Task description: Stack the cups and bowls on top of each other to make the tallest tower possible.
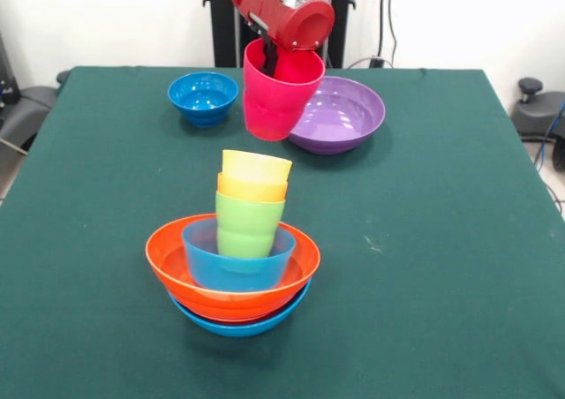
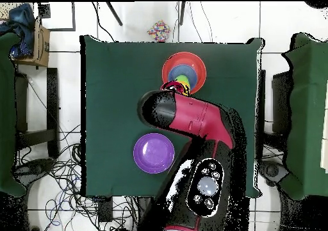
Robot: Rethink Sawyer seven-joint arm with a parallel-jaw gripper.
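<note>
I work in a robotics lab: my pedestal stands at a table under dark green cloth (image 2: 109, 113), on a white tiled floor (image 2: 64, 113) strewn with loose black cables (image 2: 57, 177), with a cardboard box (image 2: 40, 46) nearby

A green cloth (image 1: 441, 196) covers the desk. Behind it is a plain white wall (image 1: 106, 19). The floor (image 2: 64, 68) is pale tile, with tangled cables (image 2: 57, 190) and a cardboard box (image 2: 40, 39) beside the desk.
</note>
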